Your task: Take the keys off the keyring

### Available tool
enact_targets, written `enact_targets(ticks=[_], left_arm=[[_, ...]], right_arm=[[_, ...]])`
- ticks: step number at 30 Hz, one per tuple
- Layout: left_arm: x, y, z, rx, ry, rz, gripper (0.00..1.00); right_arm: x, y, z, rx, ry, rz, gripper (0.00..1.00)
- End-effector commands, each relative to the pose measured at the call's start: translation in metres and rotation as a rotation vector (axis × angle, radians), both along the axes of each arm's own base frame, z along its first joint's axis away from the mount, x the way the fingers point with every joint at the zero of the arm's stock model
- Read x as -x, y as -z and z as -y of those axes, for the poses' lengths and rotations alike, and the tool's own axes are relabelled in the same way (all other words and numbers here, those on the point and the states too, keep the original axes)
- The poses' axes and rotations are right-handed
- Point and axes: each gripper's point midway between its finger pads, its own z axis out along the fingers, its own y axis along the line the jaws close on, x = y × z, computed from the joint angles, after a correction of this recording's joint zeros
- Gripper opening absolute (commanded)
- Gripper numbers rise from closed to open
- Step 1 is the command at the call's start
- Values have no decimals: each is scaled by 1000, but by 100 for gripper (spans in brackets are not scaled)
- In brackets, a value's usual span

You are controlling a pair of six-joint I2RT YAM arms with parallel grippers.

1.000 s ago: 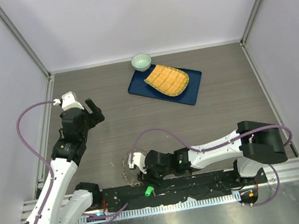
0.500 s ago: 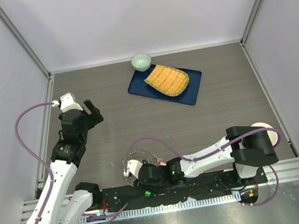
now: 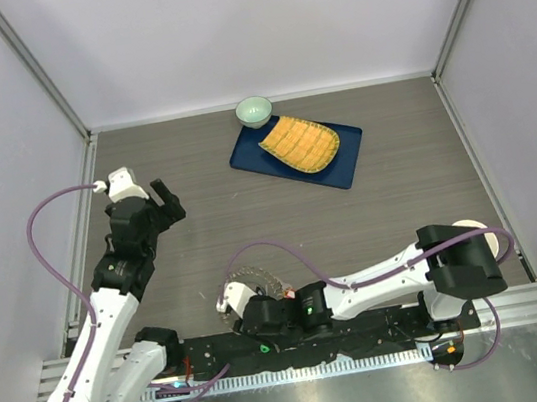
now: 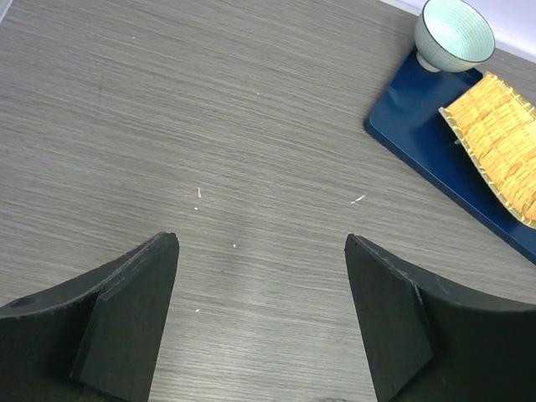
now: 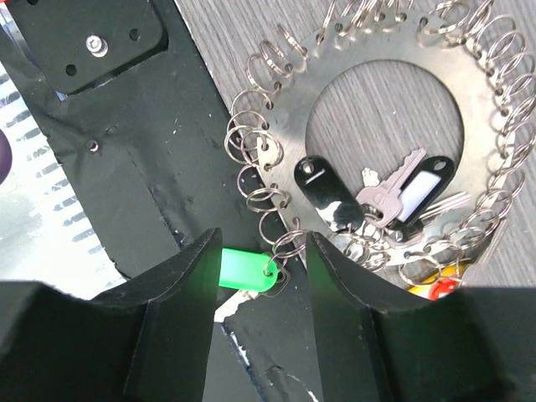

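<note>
Right gripper [image 5: 261, 251] slid leftward since a second ago — I read fingers [image 5: 180, 301] spread, green tag [image 5: 245, 270] between them, keyring [image 5: 293, 113] just ahead; left gripper [image 4: 261, 251] spread too.

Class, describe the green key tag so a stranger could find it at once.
Start at the black strip along the table's near edge, overlapped by the keyring, a flat metal ring fringed with wire loops. The green tag lies on that strip, hooked to one loop, between the right gripper's fingers. It alone is green; beside it lie a black tag and a white-windowed tag.
</note>
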Motion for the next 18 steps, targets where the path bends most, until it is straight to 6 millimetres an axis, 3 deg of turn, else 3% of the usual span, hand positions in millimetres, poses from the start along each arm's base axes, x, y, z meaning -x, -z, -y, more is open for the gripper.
enact_targets(ticks=[1, 11, 18], left_arm=[[-5, -15, -3, 0, -13, 66, 84], [-5, -14, -3, 2, -11, 64, 84], [-5, -14, -1, 4, -7, 64, 84]], right_arm=[[6, -9, -4, -25, 83, -45, 49], [14, 7, 3, 14, 121, -69, 43], [7, 15, 8, 62, 171, -39, 40]])
